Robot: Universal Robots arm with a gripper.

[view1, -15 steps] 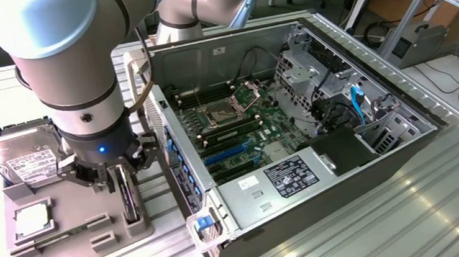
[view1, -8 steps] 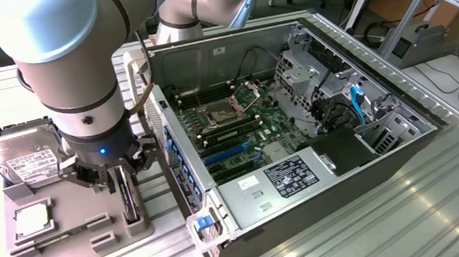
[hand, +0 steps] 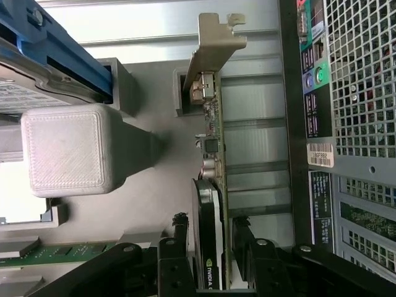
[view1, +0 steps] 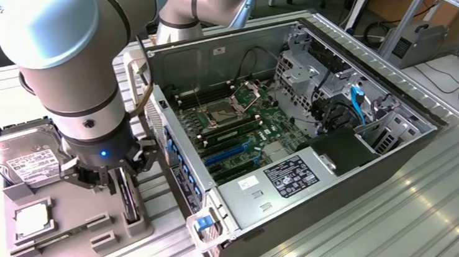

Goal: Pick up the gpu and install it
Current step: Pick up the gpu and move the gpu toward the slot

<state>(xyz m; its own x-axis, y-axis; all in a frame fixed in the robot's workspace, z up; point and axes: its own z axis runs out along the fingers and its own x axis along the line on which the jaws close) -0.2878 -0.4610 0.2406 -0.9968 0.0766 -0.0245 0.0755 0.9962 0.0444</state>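
The gpu (view1: pixel 130 198), a thin black card, stands on edge in a slot of the grey holder (view1: pixel 73 242) at the exterior view's left. My gripper (view1: pixel 126 182) comes straight down over it. In the wrist view the two black fingers (hand: pixel 180 230) stand on either side of the gpu (hand: pixel 213 154) with gaps between, so my gripper (hand: pixel 210 228) is not yet shut on the card. Its silver bracket (hand: pixel 216 43) sticks out at the far end. The card still rests in the holder.
The open computer case (view1: pixel 398 151) lies right beside the holder, its motherboard and blue expansion slots (view1: pixel 227 153) facing up. A silver hard drive (view1: pixel 24 160) in a blue frame, a small square chip (view1: pixel 31 220) and a green memory stick (hand: pixel 55 253) sit in the same holder.
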